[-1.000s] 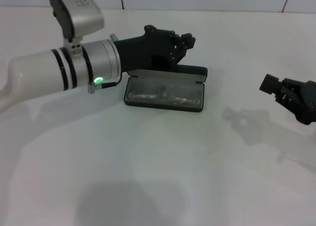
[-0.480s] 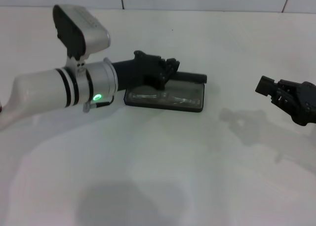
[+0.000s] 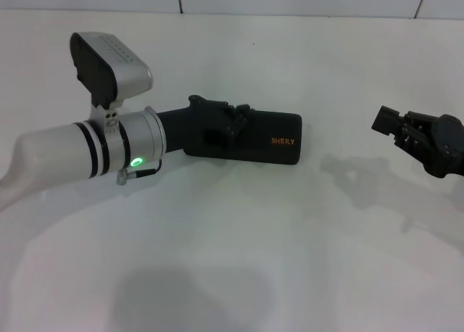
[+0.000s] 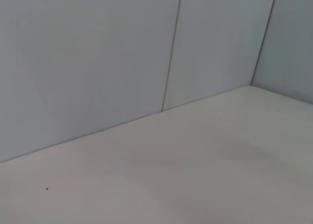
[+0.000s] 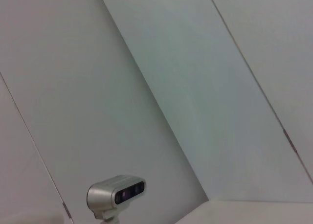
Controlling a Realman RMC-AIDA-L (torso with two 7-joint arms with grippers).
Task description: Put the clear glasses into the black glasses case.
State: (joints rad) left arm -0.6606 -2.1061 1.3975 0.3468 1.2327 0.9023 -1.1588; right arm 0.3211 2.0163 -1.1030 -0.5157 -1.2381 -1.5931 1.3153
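Seen from the robot's head, looking down on a white tabletop point(image 3: 239, 238) with a tiled wall along its far edge.

On the left, a silver and white arm reaching in from the tabletop's left edge toward the middle, a green light glowing on its wrist and a grey camera block standing above it. At its end, the left gripper point(image 3: 235, 118), black, pressed down onto the left end of the black glasses case point(image 3: 264, 140). Fingers bunched low against the lid; whether apart or together, cannot tell.

In the middle, a little toward the far edge, the black glasses case lying flat with its lid down, long side running left to right, orange "SHERY" lettering showing near its right end. Left half of the lid covered by the gripper, right part bare. No sight of the clear glasses with the lid closed.

On the right, well apart from the case, the right gripper point(image 3: 388, 122), black, raised off the surface near the tabletop's right edge, its shadow falling on the white surface below. Fingertips pointing toward the case; their spacing cannot be told.

Left wrist view: only bare tabletop and wall panels. Right wrist view: wall panels and 1 grey camera block point(image 5: 116, 190) low in the picture.
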